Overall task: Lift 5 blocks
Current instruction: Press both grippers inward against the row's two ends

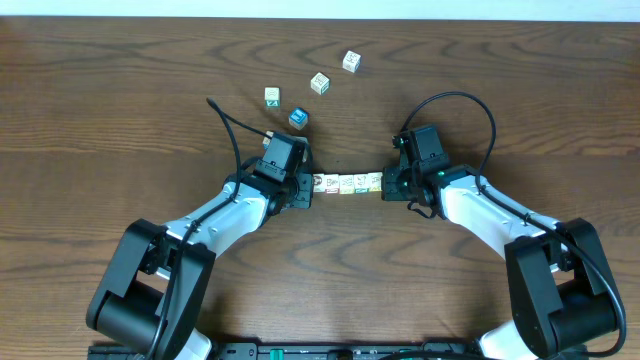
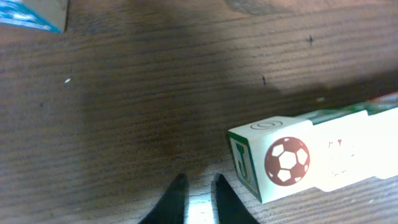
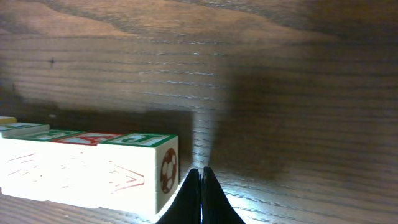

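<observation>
Jaws shut; wrist cams show blocks w/ football end.

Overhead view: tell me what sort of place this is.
Likely a robot manipulation bench: dark wooden table, left arm and right arm facing a row of picture blocks, loose cubes beyond.

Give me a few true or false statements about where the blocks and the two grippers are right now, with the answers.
1. The row of blocks lies between the left gripper and the right gripper. True.
2. The right gripper's jaws are wide open. False: they are shut together on nothing.
3. The blue-topped cube is part of the row. False: it lies apart, farther from the robot.
4. The left gripper holds nothing. True: the row's end is beside it, not between its jaws.
</observation>
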